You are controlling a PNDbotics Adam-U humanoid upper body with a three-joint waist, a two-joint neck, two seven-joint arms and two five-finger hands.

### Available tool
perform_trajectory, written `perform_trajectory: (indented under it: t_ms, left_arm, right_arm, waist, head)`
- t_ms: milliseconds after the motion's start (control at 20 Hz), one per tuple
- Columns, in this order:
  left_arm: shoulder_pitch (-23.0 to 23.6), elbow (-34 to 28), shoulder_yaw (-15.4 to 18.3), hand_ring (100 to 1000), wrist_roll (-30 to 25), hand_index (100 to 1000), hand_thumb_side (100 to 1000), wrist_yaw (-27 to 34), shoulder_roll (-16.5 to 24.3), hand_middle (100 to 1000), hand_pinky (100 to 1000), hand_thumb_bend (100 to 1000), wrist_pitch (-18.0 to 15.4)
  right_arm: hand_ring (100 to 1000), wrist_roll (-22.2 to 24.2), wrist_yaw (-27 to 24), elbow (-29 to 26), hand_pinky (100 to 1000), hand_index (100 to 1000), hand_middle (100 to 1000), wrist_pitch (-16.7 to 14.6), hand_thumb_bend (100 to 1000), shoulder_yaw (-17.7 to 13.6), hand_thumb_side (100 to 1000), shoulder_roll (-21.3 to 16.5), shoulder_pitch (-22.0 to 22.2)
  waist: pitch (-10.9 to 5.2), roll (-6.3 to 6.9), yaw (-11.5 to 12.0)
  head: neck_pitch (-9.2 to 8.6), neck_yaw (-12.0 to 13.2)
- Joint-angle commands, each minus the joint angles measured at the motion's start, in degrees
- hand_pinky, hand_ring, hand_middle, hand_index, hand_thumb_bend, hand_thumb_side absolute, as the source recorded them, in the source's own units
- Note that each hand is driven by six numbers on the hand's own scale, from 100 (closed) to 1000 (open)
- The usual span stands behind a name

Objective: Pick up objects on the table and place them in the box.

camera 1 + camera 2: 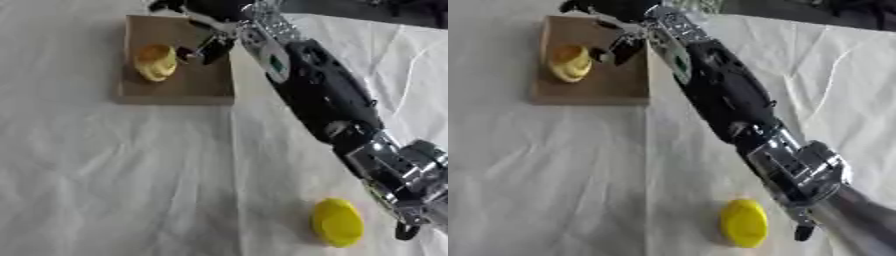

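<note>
A shallow brown cardboard box (197,82) lies at the far left of the table. Inside it rests a yellow-orange rounded object (156,61). My right arm reaches from the lower right up across the table, and its hand (217,11) hovers over the box's far right corner. The fingers are spread, the thumb (210,50) points left just right of the yellow-orange object, and nothing is held. A bright yellow oval object (337,222) lies on the cloth near the front, just left of my right forearm. My left hand does not show.
A wrinkled white cloth (105,175) covers the table. The black and silver right forearm (324,95) crosses the right half diagonally. A dark strip (815,12) runs along the far right edge.
</note>
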Motion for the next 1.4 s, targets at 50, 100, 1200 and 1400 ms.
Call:
perform_trajectory:
  t_ms: [50, 100, 1200, 1400]
  left_arm:
    - [-0.2, -0.9, 0.7, 797, 0.3, 852, 528, -0.4, 1.7, 760, 858, 237, 0.1]
    - [-0.2, -0.9, 0.8, 797, 0.5, 852, 528, -0.5, 1.9, 760, 858, 237, 0.1]
    - [2.0, -0.9, 1.7, 798, 2.1, 852, 540, -2.7, 2.5, 762, 859, 219, 0.5]
    - [2.9, -0.9, 1.7, 798, 2.1, 852, 544, -2.9, 2.6, 762, 859, 215, 0.8]
  right_arm:
    - [961, 0.8, -6.7, -10.1, 883, 931, 852, 2.3, 363, -0.7, 100, -8.5, 1.7]
    - [959, 1.0, -8.4, -13.2, 881, 930, 851, 3.1, 373, -0.9, 100, -11.0, 3.3]
    - [950, -10.8, -17.1, -45.9, 882, 881, 820, -6.4, 181, -9.3, 154, -33.2, 51.4]
    - [956, -12.1, -14.5, -45.9, 887, 891, 819, -10.2, 134, -8.2, 221, -32.9, 55.2]
  waist:
    - [-1.44, 0.35, -0.5]
    - [-1.43, 0.4, -0.9]
    - [-1.13, 2.87, -7.9]
    - [-1.86, 2.94, -8.8]
  head:
    - [-0.19, 1.2]
    - [-0.23, 1.5]
    - [0.15, 6.4]
    - [1.04, 7.6]
